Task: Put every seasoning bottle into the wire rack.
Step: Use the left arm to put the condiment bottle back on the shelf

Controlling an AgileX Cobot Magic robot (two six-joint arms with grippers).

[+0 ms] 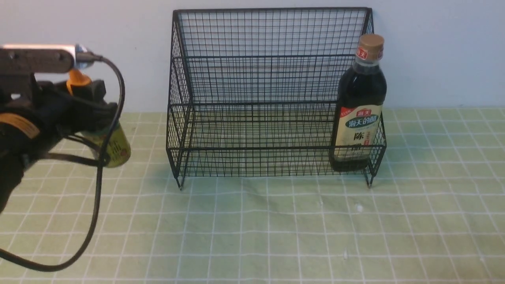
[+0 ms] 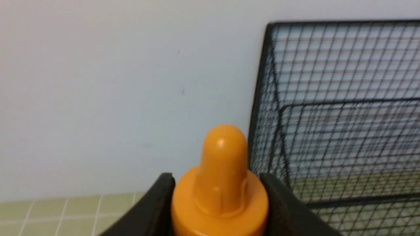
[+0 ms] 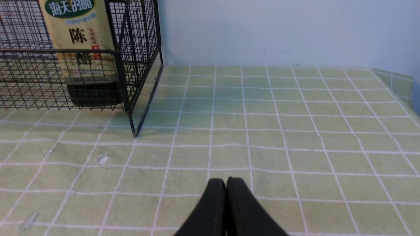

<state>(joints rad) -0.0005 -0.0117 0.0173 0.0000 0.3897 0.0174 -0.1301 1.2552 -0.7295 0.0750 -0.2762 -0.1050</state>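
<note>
A black wire rack (image 1: 256, 148) stands at the centre on a green checked cloth (image 1: 276, 228), against a pale wall (image 1: 434, 51). A tall dark bottle (image 1: 360, 118) with a tan cap stands upright inside the rack's right end. Left of the rack and apart from it, the left gripper (image 1: 92, 108) clasps a small tilted bottle (image 1: 118, 148) with an orange cap and a yellow-green label. A black cable (image 1: 96, 189) loops below the arm.

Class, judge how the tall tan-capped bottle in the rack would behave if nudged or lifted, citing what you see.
The tall bottle probably feels heavy: dark liquid fills it to the neck. Tall and narrow, it may tip if pushed high up, though the wire rack's low front rail and side mesh would likely catch it.
</note>
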